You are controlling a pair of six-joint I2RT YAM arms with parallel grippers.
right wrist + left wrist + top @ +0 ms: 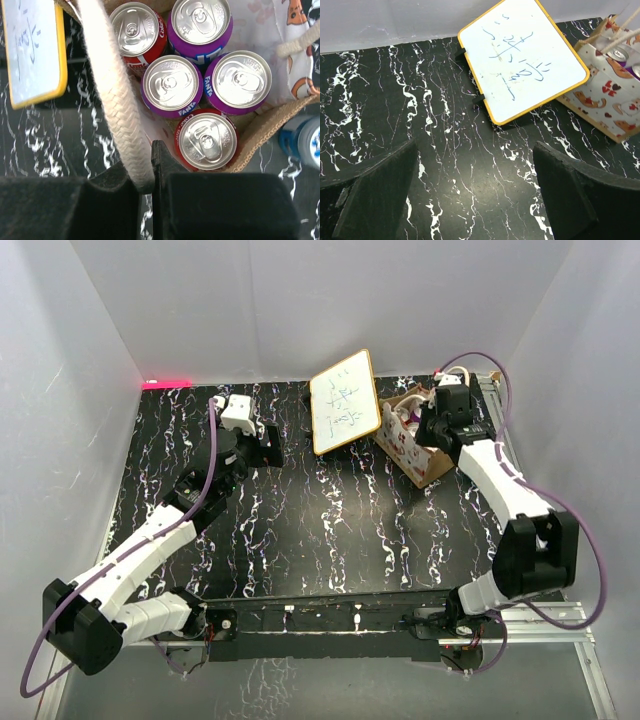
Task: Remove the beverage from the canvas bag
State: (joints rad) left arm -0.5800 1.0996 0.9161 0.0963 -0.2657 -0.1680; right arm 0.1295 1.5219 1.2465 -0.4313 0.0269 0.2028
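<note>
The canvas bag (418, 445) stands at the back right, tan with heart and cat prints; it also shows in the left wrist view (607, 95). In the right wrist view it holds several upright cans: purple Fanta cans (172, 85) and red Coke cans (206, 141). My right gripper (146, 182) is over the bag's near edge, shut on the bag's whitish rope handle (112, 95). My left gripper (475, 195) is open and empty above the dark table, left of the bag.
A wood-framed whiteboard (343, 400) with scribbles leans on its stand just left of the bag. A blue-and-white bottle (302, 142) lies outside the bag on the right. White walls enclose the black marbled table (320, 520).
</note>
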